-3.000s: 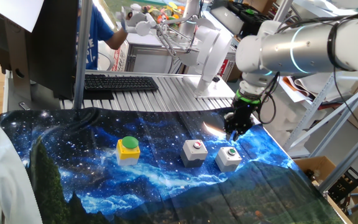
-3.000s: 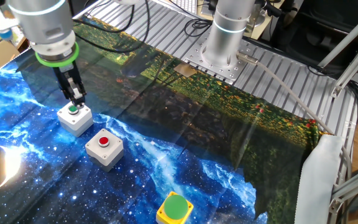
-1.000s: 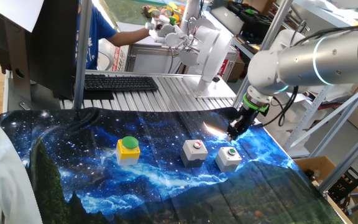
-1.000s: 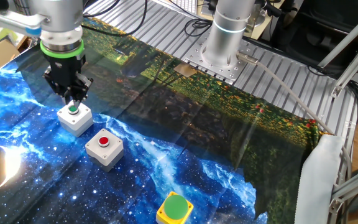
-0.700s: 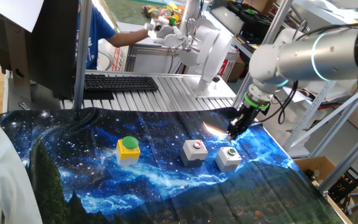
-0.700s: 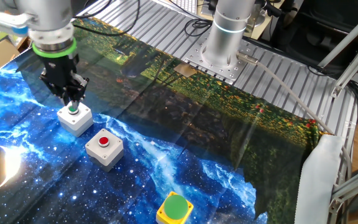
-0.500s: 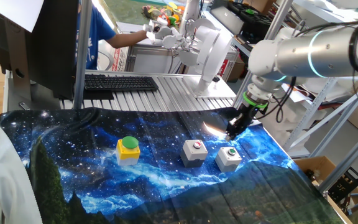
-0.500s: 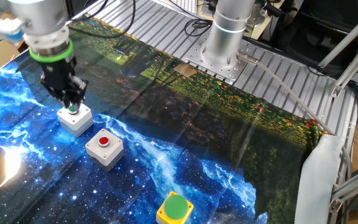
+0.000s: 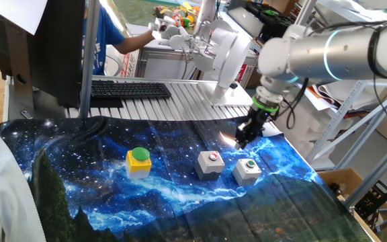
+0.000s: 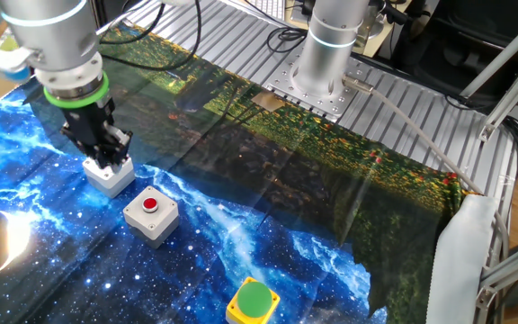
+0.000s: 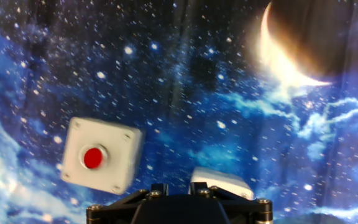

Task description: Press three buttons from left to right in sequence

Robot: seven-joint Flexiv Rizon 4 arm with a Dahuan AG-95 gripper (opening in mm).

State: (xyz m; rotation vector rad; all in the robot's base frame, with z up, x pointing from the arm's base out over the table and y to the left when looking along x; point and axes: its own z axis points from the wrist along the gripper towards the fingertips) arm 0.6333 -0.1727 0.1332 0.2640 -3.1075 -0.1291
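Three buttons sit in a row on the starry blue cloth. At the left is the yellow box with a green dome (image 9: 139, 160) (image 10: 253, 301). The grey box with a red button (image 9: 211, 163) (image 10: 150, 214) (image 11: 101, 155) is in the middle. The grey box with a green button (image 9: 248, 171) (image 10: 111, 176) (image 11: 222, 182) is at the right. My gripper (image 9: 239, 142) (image 10: 108, 158) (image 11: 180, 188) hangs close over the far side of the green-button box. Its tips hide that button in the other fixed view, and I cannot tell whether they touch it. In the hand view a narrow gap shows between the fingers, with nothing in it.
A black keyboard (image 9: 130, 89) lies on the ribbed metal table behind the cloth. The arm's round base (image 10: 324, 63) is bolted to that table. A person in blue (image 9: 109, 37) works at the back. Shelving stands to the right.
The gripper has slid left, from behind the green-button box towards the gap between it and the red-button box, and now covers the green button in the other fixed view. The boxes have not moved.
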